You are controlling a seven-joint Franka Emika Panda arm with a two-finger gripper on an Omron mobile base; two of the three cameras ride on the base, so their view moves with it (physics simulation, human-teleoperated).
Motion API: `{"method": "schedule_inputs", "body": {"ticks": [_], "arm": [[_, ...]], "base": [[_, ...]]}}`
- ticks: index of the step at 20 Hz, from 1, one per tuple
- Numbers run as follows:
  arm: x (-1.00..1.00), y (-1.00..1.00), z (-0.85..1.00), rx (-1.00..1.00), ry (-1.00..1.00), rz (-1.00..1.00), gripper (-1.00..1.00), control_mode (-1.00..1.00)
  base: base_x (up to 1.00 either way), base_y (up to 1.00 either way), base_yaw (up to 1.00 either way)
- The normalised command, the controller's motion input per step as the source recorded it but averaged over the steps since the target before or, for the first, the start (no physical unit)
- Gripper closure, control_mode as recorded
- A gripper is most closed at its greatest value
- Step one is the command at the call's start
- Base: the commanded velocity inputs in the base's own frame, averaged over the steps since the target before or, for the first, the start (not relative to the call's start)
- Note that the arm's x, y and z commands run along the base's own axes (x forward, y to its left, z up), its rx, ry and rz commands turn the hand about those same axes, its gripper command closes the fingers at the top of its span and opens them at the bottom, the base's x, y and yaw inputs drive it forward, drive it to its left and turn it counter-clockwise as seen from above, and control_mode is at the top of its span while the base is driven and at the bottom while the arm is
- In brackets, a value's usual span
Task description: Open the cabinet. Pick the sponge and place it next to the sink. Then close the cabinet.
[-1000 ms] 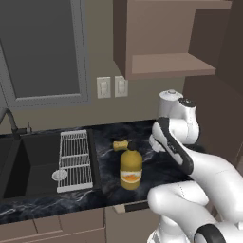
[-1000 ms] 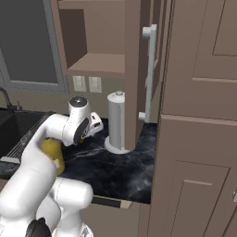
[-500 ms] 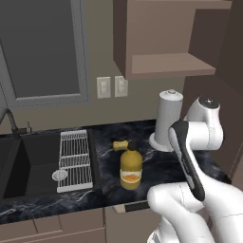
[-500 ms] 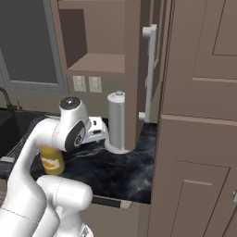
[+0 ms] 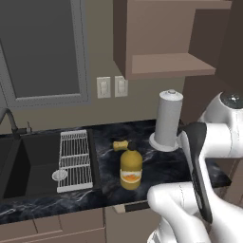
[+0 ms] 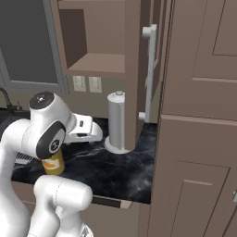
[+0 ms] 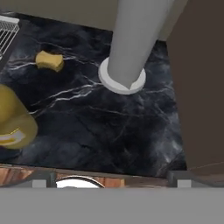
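The cabinet (image 6: 134, 69) door is open. The sponge (image 7: 49, 61) lies on the counter (image 7: 109, 131) near the sink (image 5: 28, 161). I cannot tell if the gripper (image 6: 88, 131) fingers are open.

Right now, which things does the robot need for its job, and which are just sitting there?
Needed: the cabinet, door open; the sponge on the counter by the sink; the gripper.

Just there: bottle, paper towel roll, wall outlets.

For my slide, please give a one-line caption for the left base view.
Sponge lies on the dark counter beside the sink, behind a yellow bottle; the cabinet is open.
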Motion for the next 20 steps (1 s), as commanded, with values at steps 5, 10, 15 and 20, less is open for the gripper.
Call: {"method": "schedule_inputs", "body": {"ticks": [5, 10, 15, 20], "arm": [[-0.23, -0.04, 0.78, 0.01, -0.27, -0.20, -1.00, -1.00], [-0.04, 0.00, 0.27, 0.08, -0.29, -0.12, -1.00, -1.00], [0.00, 0.00, 0.12, 0.14, -0.31, -0.05, -1.00, -1.00], [-0.45, 0.00, 0.61, 0.02, -0.19, 0.00, -1.00, -1.00]], "base": [[0.00, 0.00, 0.00], [0.00, 0.00, 0.00], [0.00, 0.00, 0.00], [0.00, 0.00, 0.00]]}}
